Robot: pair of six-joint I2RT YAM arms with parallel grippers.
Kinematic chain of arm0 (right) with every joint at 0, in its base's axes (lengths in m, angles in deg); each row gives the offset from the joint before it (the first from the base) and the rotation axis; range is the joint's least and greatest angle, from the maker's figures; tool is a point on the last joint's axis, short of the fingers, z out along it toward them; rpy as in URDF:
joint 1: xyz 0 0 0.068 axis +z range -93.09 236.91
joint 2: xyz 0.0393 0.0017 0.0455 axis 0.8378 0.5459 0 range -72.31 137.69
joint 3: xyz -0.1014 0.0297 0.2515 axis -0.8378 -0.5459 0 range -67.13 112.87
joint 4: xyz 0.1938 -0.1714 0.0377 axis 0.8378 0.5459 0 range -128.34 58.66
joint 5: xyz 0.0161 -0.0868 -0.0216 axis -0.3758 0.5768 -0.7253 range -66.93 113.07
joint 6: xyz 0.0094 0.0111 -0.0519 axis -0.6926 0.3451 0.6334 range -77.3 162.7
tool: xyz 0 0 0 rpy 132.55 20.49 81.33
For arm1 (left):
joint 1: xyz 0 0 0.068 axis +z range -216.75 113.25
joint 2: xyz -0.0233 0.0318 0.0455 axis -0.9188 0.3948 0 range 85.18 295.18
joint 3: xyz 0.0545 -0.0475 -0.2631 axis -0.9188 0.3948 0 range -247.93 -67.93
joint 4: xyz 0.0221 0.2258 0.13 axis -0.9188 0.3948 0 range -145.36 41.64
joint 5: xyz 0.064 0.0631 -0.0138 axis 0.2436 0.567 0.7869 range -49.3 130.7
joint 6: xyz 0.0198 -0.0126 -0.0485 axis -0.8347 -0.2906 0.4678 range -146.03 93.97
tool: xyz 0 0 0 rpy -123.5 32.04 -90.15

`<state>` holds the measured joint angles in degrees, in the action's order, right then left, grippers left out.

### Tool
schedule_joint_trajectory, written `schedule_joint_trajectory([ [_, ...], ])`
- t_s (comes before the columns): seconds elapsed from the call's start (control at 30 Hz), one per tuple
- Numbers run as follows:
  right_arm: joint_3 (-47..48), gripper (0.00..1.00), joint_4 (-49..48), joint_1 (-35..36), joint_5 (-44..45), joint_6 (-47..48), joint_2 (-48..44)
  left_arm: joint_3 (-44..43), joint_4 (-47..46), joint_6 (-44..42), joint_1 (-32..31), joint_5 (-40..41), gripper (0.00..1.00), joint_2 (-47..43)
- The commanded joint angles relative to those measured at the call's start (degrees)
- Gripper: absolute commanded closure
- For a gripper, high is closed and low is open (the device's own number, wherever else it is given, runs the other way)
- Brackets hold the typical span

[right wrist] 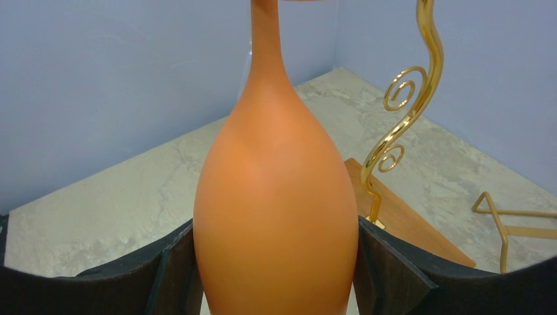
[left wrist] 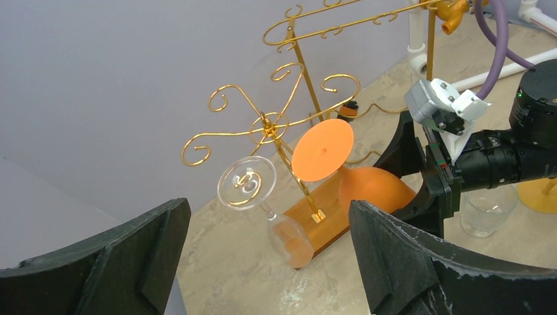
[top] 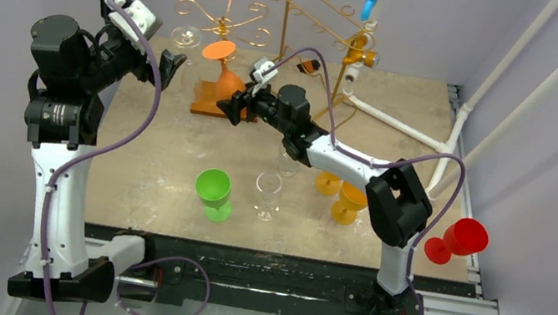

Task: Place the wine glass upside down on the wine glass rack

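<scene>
An orange wine glass (top: 227,80) is held upside down, foot up, beside the post of the gold spiral rack (top: 223,20) on its wooden base. My right gripper (top: 235,106) is shut on its bowl (right wrist: 276,216), one finger on each side. In the left wrist view its orange foot (left wrist: 322,149) sits tilted by the rack's arms (left wrist: 269,125); whether it rests on an arm I cannot tell. A clear glass (left wrist: 247,182) hangs upside down on the rack's left side. My left gripper (top: 169,68) is open and empty, just left of it.
A second, taller gold rack (top: 309,1) and a white pipe frame (top: 399,126) stand at the back. A green glass (top: 213,189), clear glasses (top: 267,194) and yellow glasses (top: 349,202) stand mid-table. A red glass (top: 457,239) stands at the right edge.
</scene>
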<state>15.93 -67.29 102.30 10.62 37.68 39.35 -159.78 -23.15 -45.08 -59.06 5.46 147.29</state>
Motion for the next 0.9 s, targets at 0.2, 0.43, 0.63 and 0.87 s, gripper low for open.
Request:
schedule_joint_trajectory([
  [0.2,-4.5,1.00,-11.5,0.7,4.4,-0.1,-3.2,0.9,-2.6,0.3,-0.2,0.5,0.00,-0.6],
  [0.43,-3.3,0.87,-11.8,0.7,4.9,-4.7,-2.1,0.9,-3.0,0.5,-0.2,0.4,0.00,-0.7],
  [0.63,-3.3,0.04,-10.9,0.7,5.0,-6.1,-2.0,0.7,-3.1,0.5,-0.2,0.3,0.00,-0.6],
  [0.87,-5.0,0.01,-10.5,0.7,6.2,-6.4,-4.1,1.2,-3.5,0.7,-0.2,-0.2,0.00,-0.4],
])
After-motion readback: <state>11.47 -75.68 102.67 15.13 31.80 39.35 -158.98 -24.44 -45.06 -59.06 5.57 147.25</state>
